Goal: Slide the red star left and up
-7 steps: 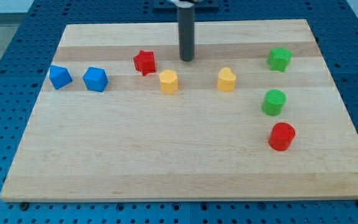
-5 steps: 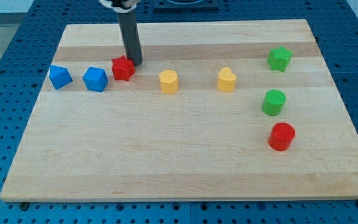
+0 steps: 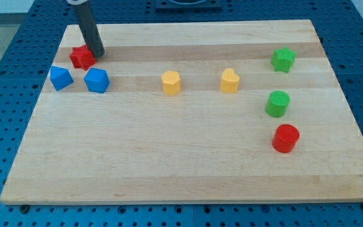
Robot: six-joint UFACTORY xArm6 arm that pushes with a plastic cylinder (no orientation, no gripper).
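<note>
The tip [image 3: 98,55] holds nothing, being a bare rod, and touches the right side of the red star [image 3: 80,57]; the star sits near the board's [image 3: 188,157] upper-left corner, so any further push runs left and up.

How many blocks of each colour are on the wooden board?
Red: 2, the red star and the red cylinder
Blue: 2, the left blue block and the right blue block
Yellow: 2, the left yellow block and the right yellow block
Green: 2, the green star and the green cylinder
Total: 8
</note>
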